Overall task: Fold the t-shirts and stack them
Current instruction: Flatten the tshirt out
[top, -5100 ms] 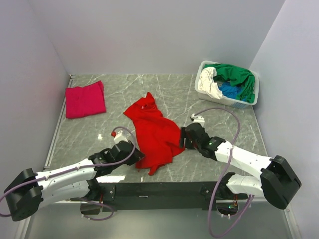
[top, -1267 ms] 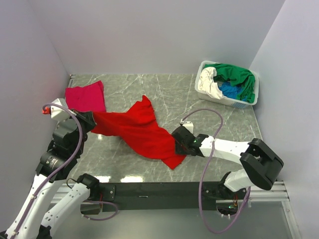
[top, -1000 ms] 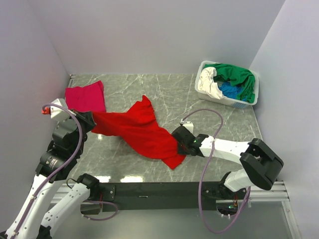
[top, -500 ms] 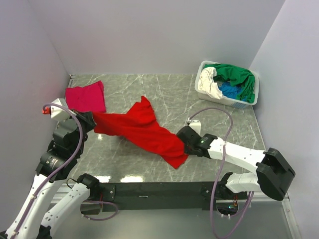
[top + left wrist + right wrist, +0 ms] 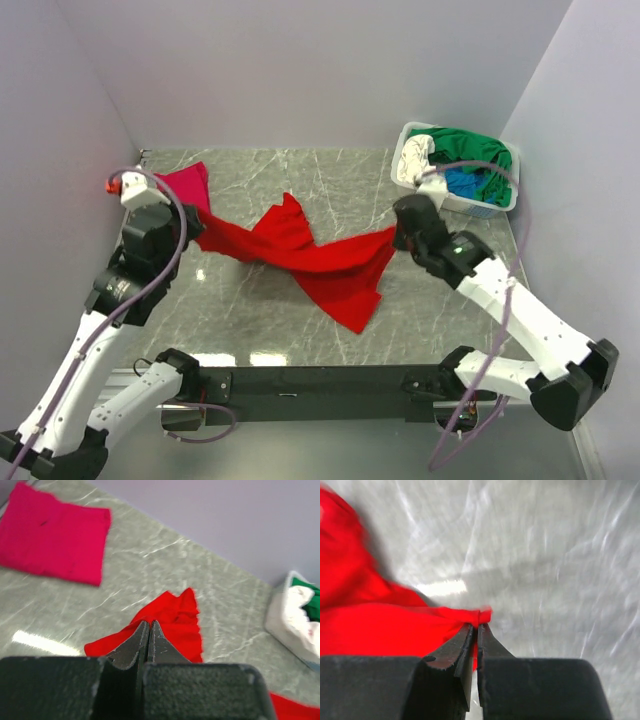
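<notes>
A bright red t-shirt (image 5: 322,262) hangs stretched across the middle of the marble table, held at both ends. My left gripper (image 5: 193,226) is shut on its left end, with red cloth (image 5: 176,626) showing past the tips (image 5: 145,625). At the right end my right gripper (image 5: 397,238) is shut on a bunched corner of the red shirt (image 5: 375,625); its jaws pinch the cloth at the tips (image 5: 479,626). A folded magenta-pink t-shirt (image 5: 52,536) lies at the back left, partly hidden behind my left arm in the top view (image 5: 187,184).
A white basket (image 5: 490,207) at the back right holds green (image 5: 478,150), white (image 5: 415,156) and blue (image 5: 462,183) shirts; it also shows at the right edge of the left wrist view (image 5: 295,617). Walls close in the table (image 5: 250,320) on three sides.
The right gripper closed on the shirt's lower right part and lifted it up and to the right. The left gripper rose and moved back with its end. The shirt is now pulled out between them.
</notes>
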Controlling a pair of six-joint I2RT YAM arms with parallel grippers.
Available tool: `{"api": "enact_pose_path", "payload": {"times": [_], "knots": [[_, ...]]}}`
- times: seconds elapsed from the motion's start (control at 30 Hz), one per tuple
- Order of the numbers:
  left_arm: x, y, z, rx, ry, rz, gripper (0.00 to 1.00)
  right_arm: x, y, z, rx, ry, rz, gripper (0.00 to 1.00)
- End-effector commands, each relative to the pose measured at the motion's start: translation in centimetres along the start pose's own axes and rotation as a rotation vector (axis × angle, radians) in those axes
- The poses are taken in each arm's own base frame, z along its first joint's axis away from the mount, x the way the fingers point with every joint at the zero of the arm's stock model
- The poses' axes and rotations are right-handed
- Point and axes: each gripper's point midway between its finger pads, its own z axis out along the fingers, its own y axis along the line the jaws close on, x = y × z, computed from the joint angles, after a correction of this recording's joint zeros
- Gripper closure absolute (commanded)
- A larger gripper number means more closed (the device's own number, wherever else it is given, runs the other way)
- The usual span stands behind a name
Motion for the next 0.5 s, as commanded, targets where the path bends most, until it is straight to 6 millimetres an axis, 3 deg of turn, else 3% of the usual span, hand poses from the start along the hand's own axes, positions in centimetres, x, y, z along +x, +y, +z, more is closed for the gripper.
{"api": "enact_pose_path", "payload": {"times": [0.0,0.03,0.07,0.13,0.17,0.23,0.3,0.33,0.37,0.47], "knots": [[-6.8,-4.6,-2.2,0.167,-0.116,-0.045,0.99,-9.2,-0.2,-5.2,-0.022,-0.214,-0.011,1.00],[-7.8,-5.2,-2.7,0.192,-0.133,-0.044,0.99,-10.7,-0.2,-6.3,-0.032,-0.245,-0.007,1.00],[-9.9,-6.3,-3.7,0.225,-0.166,-0.058,0.99,-13.4,-0.1,-8.6,-0.057,-0.302,0.001,1.00],[-11.6,-7.5,-4.9,0.277,-0.180,-0.049,0.99,-15.7,0.0,-10.8,-0.087,-0.351,0.001,1.00],[-13.3,-8.4,-5.9,0.309,-0.205,-0.059,0.99,-17.5,0.0,-12.8,-0.110,-0.390,-0.005,1.00],[-14.9,-9.3,-7.2,0.358,-0.225,-0.048,0.99,-20.1,-0.1,-15.9,-0.154,-0.456,0.009,1.00],[-17.4,-10.2,-9.2,0.408,-0.268,-0.049,0.99,-20.7,-0.3,-17.3,-0.174,-0.458,-0.028,1.00],[-18.0,-10.8,-10.1,0.445,-0.272,-0.045,0.99,-21.9,-0.5,-19.2,-0.200,-0.495,-0.011,1.00],[-19.7,-11.2,-11.7,0.479,-0.304,-0.054,0.99,-22.1,-0.7,-19.9,-0.211,-0.499,-0.023,1.00],[-21.7,-12.4,-14.9,0.575,-0.318,-0.034,1.00,-21.9,-1.0,-22.6,-0.290,-0.510,-0.040,1.00]]}}
